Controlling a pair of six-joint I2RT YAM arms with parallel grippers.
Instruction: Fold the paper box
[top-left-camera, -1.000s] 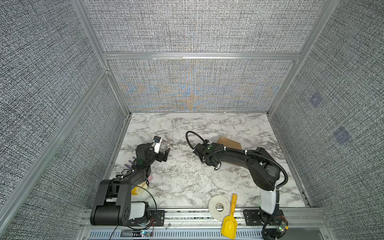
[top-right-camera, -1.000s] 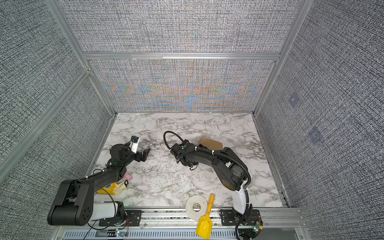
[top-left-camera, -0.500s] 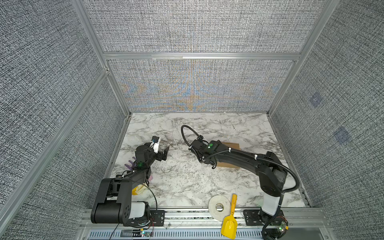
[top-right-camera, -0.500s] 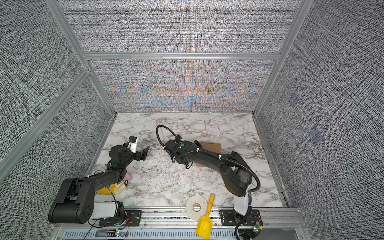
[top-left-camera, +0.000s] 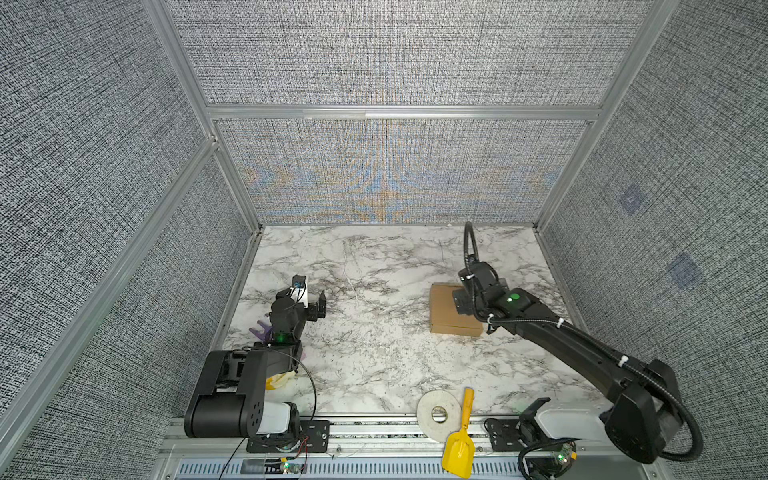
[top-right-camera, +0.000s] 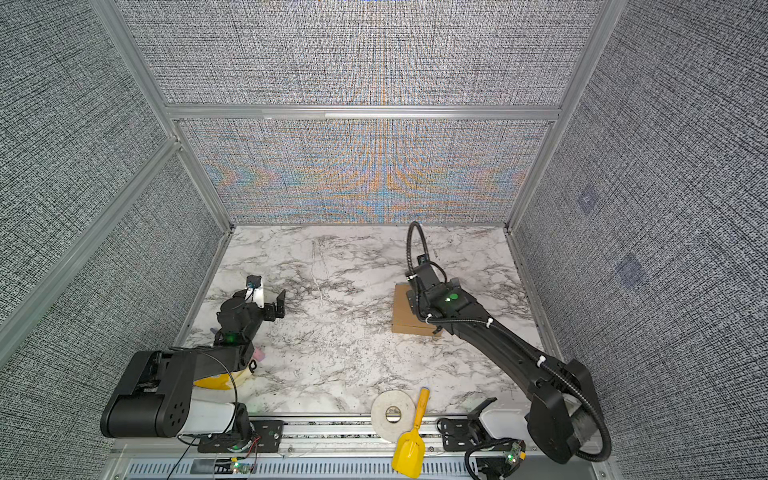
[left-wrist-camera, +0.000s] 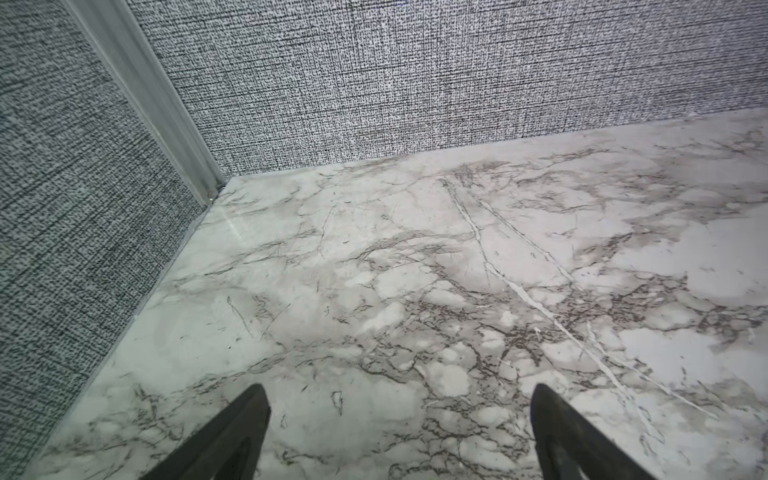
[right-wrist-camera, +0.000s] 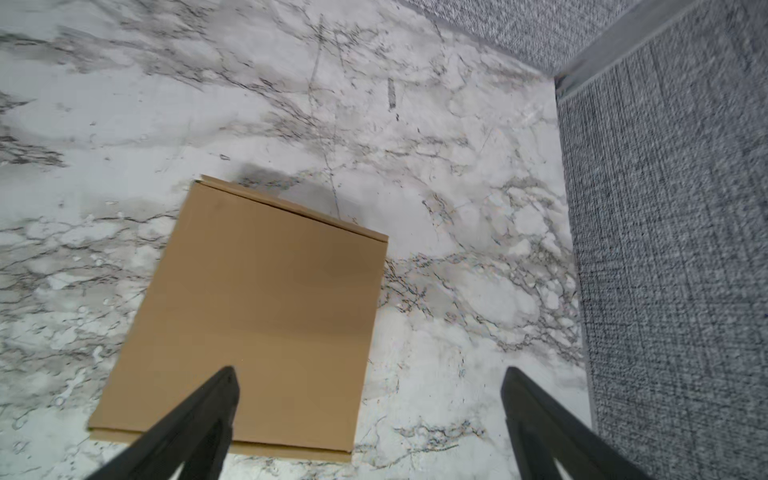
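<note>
The paper box (top-left-camera: 442, 311) (top-right-camera: 405, 311) is plain brown cardboard, lying flat and closed on the marble table right of centre. In the right wrist view the paper box (right-wrist-camera: 257, 307) shows a smooth top with a thin edge along two sides. My right gripper (right-wrist-camera: 368, 374) (top-left-camera: 461, 301) hovers open above the box's right edge, one finger over the cardboard, the other over bare table, holding nothing. My left gripper (left-wrist-camera: 399, 388) (top-left-camera: 309, 303) stands open over bare marble at the left, far from the box.
A white tape roll (top-left-camera: 439, 415) and a yellow scoop (top-left-camera: 459, 444) lie at the table's front edge. A purple piece (top-left-camera: 261, 332) and a yellow item (top-left-camera: 280, 380) sit by the left arm's base. Grey walls (right-wrist-camera: 665, 249) close in on three sides.
My right arm swung from the table's middle back to the right, ending over the box with its jaws wider apart. The left arm hardly moved.
</note>
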